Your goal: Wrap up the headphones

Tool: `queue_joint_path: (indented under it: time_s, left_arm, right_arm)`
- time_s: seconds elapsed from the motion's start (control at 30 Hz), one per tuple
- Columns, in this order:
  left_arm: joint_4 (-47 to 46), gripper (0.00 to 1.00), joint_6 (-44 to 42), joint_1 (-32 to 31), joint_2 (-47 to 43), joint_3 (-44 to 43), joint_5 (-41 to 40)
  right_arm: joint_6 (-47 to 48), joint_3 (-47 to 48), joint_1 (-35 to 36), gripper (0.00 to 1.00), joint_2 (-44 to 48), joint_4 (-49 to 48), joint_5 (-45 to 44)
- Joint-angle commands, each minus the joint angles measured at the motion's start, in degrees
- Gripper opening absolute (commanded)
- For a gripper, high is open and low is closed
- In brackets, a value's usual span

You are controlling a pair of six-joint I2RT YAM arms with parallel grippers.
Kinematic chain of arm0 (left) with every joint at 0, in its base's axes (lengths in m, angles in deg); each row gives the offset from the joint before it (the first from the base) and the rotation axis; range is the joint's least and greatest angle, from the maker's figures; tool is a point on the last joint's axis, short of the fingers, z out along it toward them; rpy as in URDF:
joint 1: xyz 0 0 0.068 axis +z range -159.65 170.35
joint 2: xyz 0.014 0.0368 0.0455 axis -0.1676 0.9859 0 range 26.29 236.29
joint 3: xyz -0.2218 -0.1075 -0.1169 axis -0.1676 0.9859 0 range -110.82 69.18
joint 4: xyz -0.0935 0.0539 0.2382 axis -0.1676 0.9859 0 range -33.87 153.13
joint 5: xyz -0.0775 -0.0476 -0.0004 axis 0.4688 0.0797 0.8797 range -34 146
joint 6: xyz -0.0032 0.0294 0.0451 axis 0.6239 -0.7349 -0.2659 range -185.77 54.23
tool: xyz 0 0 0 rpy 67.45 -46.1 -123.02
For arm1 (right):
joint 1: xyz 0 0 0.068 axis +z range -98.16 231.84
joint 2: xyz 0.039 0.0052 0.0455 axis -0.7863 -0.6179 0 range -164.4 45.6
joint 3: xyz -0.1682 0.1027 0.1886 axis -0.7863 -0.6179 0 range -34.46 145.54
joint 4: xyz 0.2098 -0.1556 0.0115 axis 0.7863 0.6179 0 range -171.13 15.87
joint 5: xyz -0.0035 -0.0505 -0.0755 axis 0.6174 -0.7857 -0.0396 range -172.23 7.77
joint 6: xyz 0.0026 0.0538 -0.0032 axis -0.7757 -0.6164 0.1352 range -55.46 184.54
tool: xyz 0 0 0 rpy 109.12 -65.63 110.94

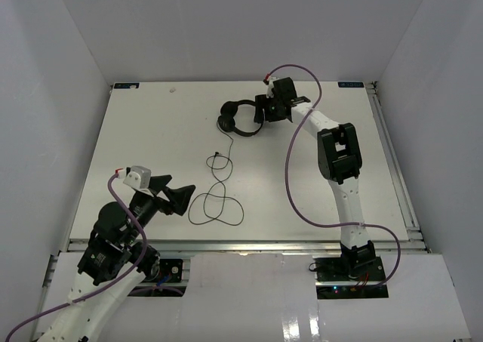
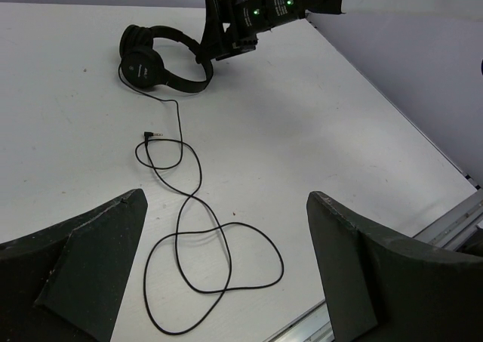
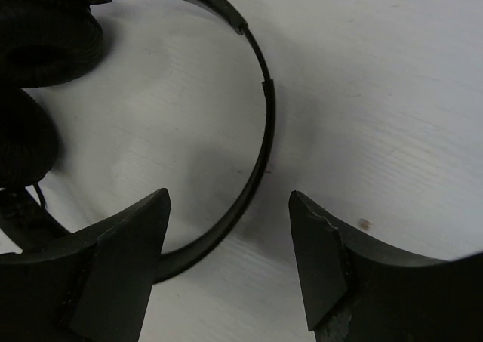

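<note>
The black headphones lie on the white table at the back middle, earcups to the left. Their thin black cord trails toward me in loose loops, the plug lying partway along. My right gripper is open at the headphones' right side. In the right wrist view the headband curves between its open fingers and passes behind the left finger; the earcups are at upper left. My left gripper is open and empty, just left of the cord loops. The left wrist view shows the headphones and plug.
White walls enclose the table on three sides. A metal rail runs along the near edge and another along the right edge. A purple cable hangs along the right arm.
</note>
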Motion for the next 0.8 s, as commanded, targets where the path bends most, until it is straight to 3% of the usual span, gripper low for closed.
queue_joint_path:
  time_s: [0.0, 0.17, 0.4, 0.57, 0.67, 0.77]
  left_arm:
    - [-0.1, 0.98, -0.3, -0.1, 0.8, -0.6, -1.8]
    - [-0.2, 0.98, -0.3, -0.1, 0.3, -0.6, -1.7]
    - [-0.2, 0.98, -0.1, -0.1, -0.4, -0.5, -2.0]
    - [-1.3, 0.98, 0.7, -0.1, 1.7, -0.1, -1.3]
    - [-1.7, 0.98, 1.1, -0.1, 5.0, -0.7, -0.8]
    - [-3.6, 0.98, 0.1, -0.1, 8.4, -0.4, 4.9]
  right_arm:
    - [-4.3, 3.2, 0.7, 0.61, -2.1, -1.5, -8.1]
    - [-4.8, 1.2, 0.9, 0.45, -2.7, -1.7, -7.9]
    - [-3.3, -3.6, 3.3, 0.1, -1.8, -2.4, -6.9]
    - [-1.8, -9.0, 3.3, 0.08, 6.1, -3.5, -5.3]
    - [-1.4, -18.1, 3.0, 0.08, 19.1, -8.6, -3.3]
    - [-0.6, -29.7, 2.6, 0.08, 32.6, -12.0, -2.8]
